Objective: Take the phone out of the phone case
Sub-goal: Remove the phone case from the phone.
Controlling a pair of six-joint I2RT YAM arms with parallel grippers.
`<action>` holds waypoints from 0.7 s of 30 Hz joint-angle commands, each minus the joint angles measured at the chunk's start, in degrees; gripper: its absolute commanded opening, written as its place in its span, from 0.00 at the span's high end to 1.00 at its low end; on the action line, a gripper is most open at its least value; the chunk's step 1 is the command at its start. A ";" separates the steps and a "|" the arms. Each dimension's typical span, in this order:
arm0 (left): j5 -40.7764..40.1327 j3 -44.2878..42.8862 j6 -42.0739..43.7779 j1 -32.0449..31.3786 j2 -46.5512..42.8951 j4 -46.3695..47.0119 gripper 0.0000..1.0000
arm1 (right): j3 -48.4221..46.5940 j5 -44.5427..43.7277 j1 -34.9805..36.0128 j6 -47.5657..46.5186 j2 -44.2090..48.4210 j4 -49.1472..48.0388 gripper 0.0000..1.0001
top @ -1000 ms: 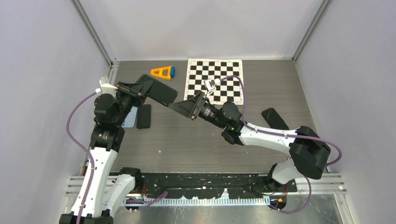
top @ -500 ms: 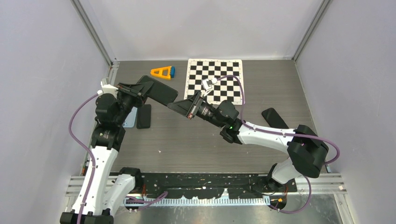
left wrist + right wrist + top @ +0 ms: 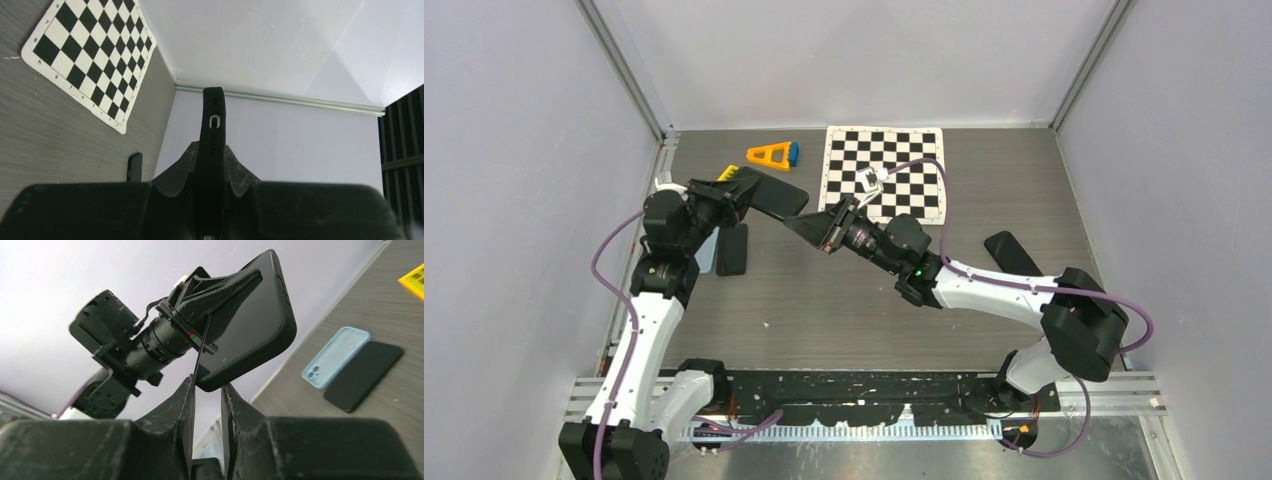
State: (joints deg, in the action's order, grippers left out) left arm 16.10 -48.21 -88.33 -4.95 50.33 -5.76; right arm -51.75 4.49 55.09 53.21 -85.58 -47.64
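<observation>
A black phone in a black case (image 3: pixel 774 195) is held in the air over the table's left half. My left gripper (image 3: pixel 742 190) is shut on its left end. In the left wrist view the case edge (image 3: pixel 212 130) stands upright between the left gripper's (image 3: pixel 211 162) fingers. My right gripper (image 3: pixel 809 227) reaches in from the right. In the right wrist view the phone's lower corner (image 3: pixel 210 382) sits between the right gripper's (image 3: pixel 207 386) narrowly spaced fingertips, touching both.
A light blue case (image 3: pixel 707 250) and a black case or phone (image 3: pixel 733 249) lie on the table under the left arm. Another black phone-shaped item (image 3: pixel 1014 253) lies at the right. A chessboard mat (image 3: pixel 884 173) and an orange triangle (image 3: pixel 772 154) lie at the back.
The left arm has shifted its wrist right and tilted the phone a little. The right gripper has closed on the phone's corner.
</observation>
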 commanded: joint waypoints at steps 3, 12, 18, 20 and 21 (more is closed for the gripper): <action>11.22 -1.72 -8.10 -1.55 -2.82 9.08 1.00 | 0.85 -11.14 0.28 -18.31 -0.02 17.14 0.99; 9.93 0.01 -7.88 -1.60 -2.37 10.20 1.00 | 2.24 -9.24 0.23 -20.05 3.87 17.86 0.99; 9.77 0.41 -7.35 -1.53 -2.06 10.64 1.00 | 2.86 -13.58 0.28 -19.11 3.56 20.01 0.99; 9.74 0.56 -5.91 -1.36 -1.33 11.21 1.00 | 3.73 -12.54 0.28 -17.78 4.77 18.59 0.99; 9.74 0.57 -4.84 -1.25 -0.86 11.35 1.00 | 4.14 -11.31 0.28 -17.39 5.27 16.95 0.99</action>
State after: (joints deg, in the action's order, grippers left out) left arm 23.22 -46.46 -93.95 -6.48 49.69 -2.07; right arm -48.51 -5.58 55.22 35.90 -82.13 -28.99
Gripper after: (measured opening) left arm 0.154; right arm 0.020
